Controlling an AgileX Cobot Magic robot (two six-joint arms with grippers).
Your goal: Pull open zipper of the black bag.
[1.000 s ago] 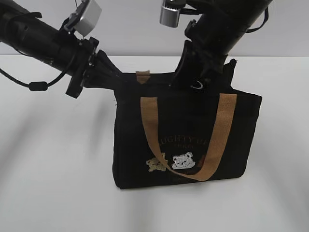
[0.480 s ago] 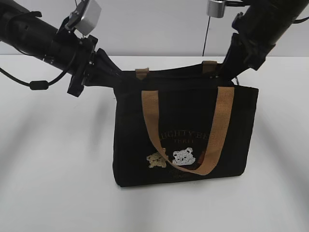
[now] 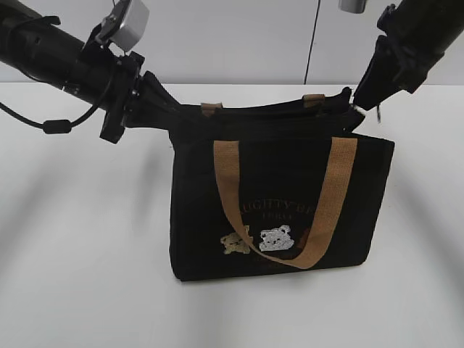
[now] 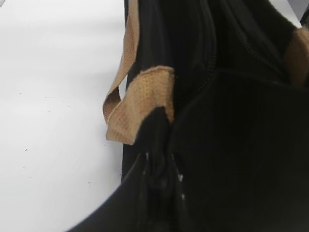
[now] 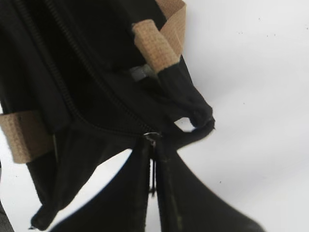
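The black bag (image 3: 279,206) stands upright in the middle of the exterior view on the white table (image 3: 80,254), its tan handle (image 3: 290,196) looping down over the lettering and the two bear patches. The zipper (image 3: 275,109) runs along the bag's top edge, from upper left of centre to the upper right.

The left gripper (image 3: 170,116) comes in from the upper left and pinches the bag's top corner; in its wrist view the jaws are closed on black fabric just below a tan handle end, though the fabric is so dark there that exactly what they hold is hard to make out. The right gripper (image 3: 357,107) reaches down from the upper right and is pressed together on the zipper's small metal pull tab (image 5: 150,136), which sits at the far right end of the top edge.

To do this step well, the left side should hold the corner firmly as an anchor so the top edge is taut, while the right draws the tab straight along the zipper line rather than upward, which would lift the bag and bunch the fabric. With the tab at the bag's right corner, the pull looks close to finished.

Compared with a second ago, the right gripper has travelled from the middle of the top edge to the right corner, taking the tab with it, and the top now gapes open. The left gripper has kept its place.
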